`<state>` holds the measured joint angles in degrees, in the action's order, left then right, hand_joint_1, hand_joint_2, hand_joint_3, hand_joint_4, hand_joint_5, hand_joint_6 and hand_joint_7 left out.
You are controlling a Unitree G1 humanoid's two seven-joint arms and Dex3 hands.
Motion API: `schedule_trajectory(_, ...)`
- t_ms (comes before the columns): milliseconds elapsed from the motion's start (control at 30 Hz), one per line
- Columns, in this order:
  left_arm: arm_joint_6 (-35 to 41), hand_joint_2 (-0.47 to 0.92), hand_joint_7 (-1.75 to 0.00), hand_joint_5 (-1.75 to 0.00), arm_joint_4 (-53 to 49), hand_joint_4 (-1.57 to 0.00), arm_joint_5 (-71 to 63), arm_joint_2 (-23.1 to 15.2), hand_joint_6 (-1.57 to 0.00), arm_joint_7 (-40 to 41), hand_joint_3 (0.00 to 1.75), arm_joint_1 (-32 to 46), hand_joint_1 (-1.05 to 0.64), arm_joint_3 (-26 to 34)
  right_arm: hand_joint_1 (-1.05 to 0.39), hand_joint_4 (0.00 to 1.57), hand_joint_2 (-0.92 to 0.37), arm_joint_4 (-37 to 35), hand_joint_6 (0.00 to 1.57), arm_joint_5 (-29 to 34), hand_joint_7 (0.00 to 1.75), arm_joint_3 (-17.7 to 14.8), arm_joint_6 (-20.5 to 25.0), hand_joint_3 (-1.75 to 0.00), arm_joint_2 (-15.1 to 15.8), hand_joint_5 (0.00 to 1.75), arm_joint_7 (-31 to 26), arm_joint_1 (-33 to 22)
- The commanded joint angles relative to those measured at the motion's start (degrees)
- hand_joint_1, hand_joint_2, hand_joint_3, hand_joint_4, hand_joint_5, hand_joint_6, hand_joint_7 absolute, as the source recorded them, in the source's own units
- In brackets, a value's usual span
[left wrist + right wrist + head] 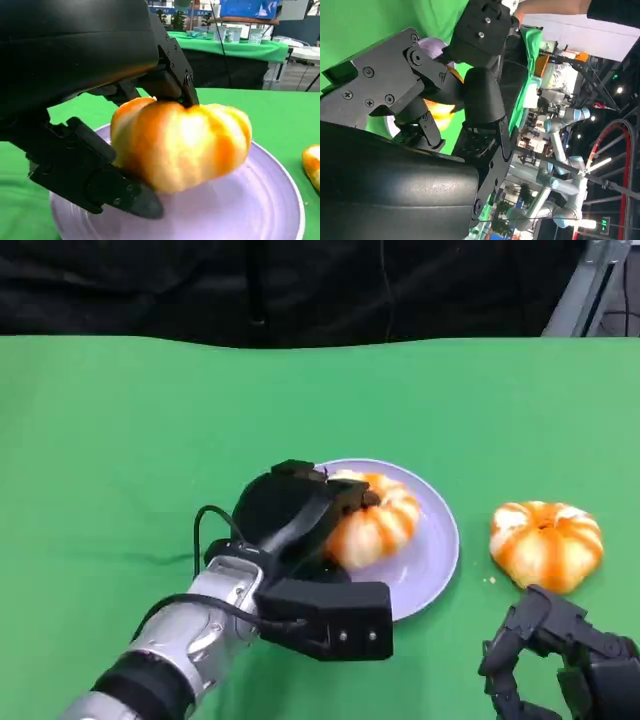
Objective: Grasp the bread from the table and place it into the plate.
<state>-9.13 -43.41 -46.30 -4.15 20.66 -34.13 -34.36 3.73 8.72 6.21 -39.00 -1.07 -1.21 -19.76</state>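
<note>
Left hand (300, 515): you see it letting go of the bread (378, 517) on the plate (432, 560).
Right hand (560, 655): fingers curled, holding nothing.
Second bread (546, 543): on the bench (120, 440), just beyond your right hand.

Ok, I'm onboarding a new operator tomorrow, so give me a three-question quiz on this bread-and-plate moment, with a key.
1. True or false: the left hand is letting go of a pumpkin-shaped bread on the lavender plate.
2. Multiple choice: where does the second pumpkin-shaped bread lie? A) on the plate B) on the green tablecloth beside the plate C) in the right hand
3. Fill in: in the left wrist view, the nearer bread's underside meets the ____.

Key: 1 true. 2 B. 3 plate: the bread sits on the plate with fingers around it.
</note>
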Motion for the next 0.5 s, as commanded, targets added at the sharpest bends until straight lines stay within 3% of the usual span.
schedule_trajectory(33,3.83,0.92,-0.01,-0.01,2.94,-0.04,-1.46,-2.14,-0.29,-6.38,0.60,0.47,-1.02,-1.23,-0.11,0.84,-0.53,0.18,0.76,-0.33,1.55,-0.43,-0.27,-1.17,0.40,1.75,-0.35,0.23)
schedule_trajectory(200,5.60,0.92,0.00,0.00,6.57,0.00,-1.22,-3.22,-0.14,-10.30,0.75,1.39,-1.05,-1.37,-0.12,0.84,-0.53,0.13,0.76,-0.49,1.54,-0.52,-0.52,-1.17,0.54,1.75,-0.26,0.06)
schedule_trajectory(333,6.16,0.92,0.00,0.00,7.66,0.00,-1.19,-3.45,-0.13,-11.10,0.77,1.74,-1.05,-1.39,-0.12,0.84,-0.53,0.08,0.76,-0.54,1.54,-0.54,-0.63,-1.18,0.55,1.75,-0.23,0.07)
schedule_trajectory(500,6.10,0.92,0.00,0.00,16.41,0.00,1.92,-6.41,-0.13,-16.41,0.73,4.68,-1.05,1.60,-0.11,0.84,-0.53,0.49,0.76,-0.45,1.54,-0.64,0.02,-1.18,0.82,1.75,0.04,0.02)
